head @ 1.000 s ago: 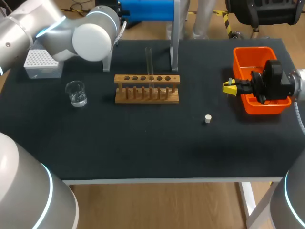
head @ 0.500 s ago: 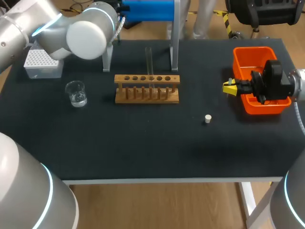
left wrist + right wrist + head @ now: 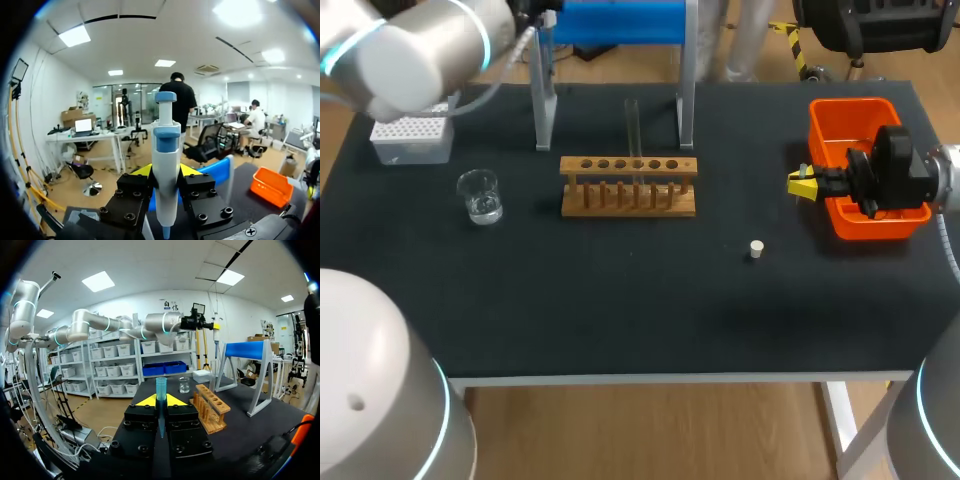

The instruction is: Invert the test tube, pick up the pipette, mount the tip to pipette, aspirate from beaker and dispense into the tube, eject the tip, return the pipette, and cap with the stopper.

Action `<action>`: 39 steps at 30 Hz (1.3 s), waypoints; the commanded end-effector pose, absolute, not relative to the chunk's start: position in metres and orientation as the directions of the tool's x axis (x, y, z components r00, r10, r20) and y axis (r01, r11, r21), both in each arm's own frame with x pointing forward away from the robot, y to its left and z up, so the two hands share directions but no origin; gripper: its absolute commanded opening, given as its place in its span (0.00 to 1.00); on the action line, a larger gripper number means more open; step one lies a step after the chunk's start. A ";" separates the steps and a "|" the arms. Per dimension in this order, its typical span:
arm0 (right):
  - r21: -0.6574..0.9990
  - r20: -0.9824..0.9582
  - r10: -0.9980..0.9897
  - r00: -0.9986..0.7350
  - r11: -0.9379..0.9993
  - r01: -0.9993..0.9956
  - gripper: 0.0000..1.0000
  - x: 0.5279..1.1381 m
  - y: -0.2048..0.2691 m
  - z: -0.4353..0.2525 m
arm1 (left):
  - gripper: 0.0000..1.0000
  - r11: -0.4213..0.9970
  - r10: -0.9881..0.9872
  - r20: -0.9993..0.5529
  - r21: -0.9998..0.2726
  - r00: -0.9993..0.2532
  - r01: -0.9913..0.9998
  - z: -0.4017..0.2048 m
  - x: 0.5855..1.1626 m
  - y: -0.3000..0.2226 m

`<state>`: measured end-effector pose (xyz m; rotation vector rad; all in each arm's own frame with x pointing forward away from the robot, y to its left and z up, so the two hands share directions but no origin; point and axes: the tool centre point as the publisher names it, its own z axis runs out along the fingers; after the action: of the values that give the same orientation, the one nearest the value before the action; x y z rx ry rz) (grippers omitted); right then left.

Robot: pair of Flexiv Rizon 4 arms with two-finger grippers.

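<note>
White-and-blue plastic pipette (image 3: 166, 165) clamped upright in L tool (image 3: 166, 173), beside blue-topped metal stand (image 3: 610, 20); R tool (image 3: 161, 401) grips translucent blue tip (image 3: 160, 387) by orange bin (image 3: 845, 103). I'd keep pipette vertical, line nozzle w/ tip, press gently.

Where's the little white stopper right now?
In the head view the stopper stands right of centre, between the wooden rack and the orange bin, nearer the front than either.
</note>
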<state>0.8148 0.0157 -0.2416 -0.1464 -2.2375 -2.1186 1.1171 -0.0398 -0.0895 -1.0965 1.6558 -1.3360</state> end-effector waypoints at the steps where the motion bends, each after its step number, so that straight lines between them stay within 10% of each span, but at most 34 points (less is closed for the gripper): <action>1: 0.993 0.106 0.031 -0.994 0.055 0.108 0.00 0.814 0.015 -0.241 | 0.00 0.145 -0.841 -0.015 -0.970 -0.541 -0.197 -0.067 1.093 -0.024; 22: 0.993 0.106 0.031 -0.994 0.055 0.108 0.00 0.814 0.015 -0.241 | 0.00 0.235 -0.809 -0.058 -0.944 -0.584 -0.232 -0.050 1.070 -0.013; 39: 0.993 0.106 0.031 -0.994 0.055 0.108 0.00 0.814 0.015 -0.241 | 0.00 0.195 -0.425 -0.107 -0.980 -0.899 0.024 -0.008 0.951 -0.065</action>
<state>0.8147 0.0157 -0.2416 -0.1467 -2.2377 -2.1188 0.9686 -0.0749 -0.0053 -0.7193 1.8086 -1.4483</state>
